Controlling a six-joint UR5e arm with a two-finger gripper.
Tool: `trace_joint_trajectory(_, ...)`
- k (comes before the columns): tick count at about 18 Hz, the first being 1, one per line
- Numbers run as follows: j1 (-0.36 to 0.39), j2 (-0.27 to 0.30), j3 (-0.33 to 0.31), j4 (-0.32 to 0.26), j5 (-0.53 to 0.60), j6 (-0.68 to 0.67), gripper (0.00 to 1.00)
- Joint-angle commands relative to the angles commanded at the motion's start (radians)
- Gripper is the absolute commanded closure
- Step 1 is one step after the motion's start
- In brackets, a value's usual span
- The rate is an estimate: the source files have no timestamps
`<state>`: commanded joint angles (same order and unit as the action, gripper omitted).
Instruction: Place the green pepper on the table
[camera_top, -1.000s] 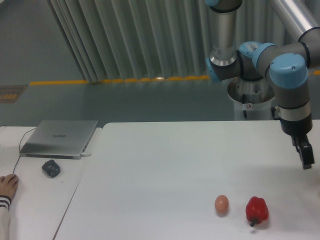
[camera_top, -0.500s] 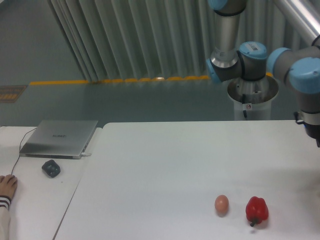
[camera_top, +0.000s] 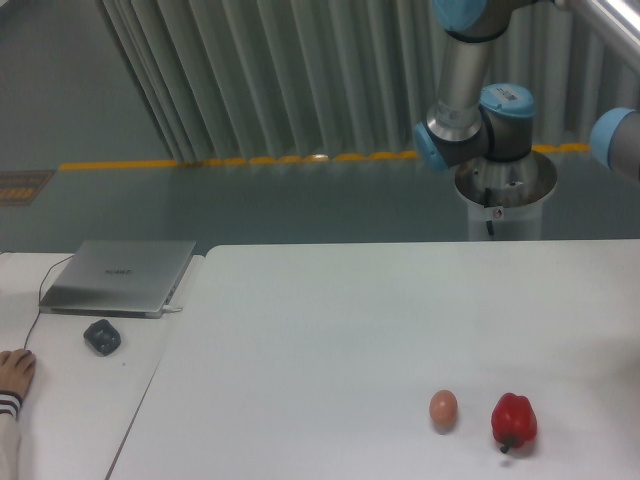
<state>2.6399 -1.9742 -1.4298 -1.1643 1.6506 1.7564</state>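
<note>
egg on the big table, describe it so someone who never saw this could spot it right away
Start at the large white table that fills most of the view, and look near its front edge, toward the right. Two small things sit there side by side without touching: the egg is the left one. It is tan, smooth and oval, smaller than the glossy red bell pepper beside it.

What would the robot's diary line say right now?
jaws: out of view | green pepper: not visible | table: egg beside red pepper
</note>
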Motion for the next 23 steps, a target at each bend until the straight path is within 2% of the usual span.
trace_joint_trajectory(8,0.003,-0.035,0.005,0.0,0.009,-0.015,0.0)
trace_joint_trajectory(23,0.002,-0.035,-0.005,-0.006,0.043,-0.02,0.0)
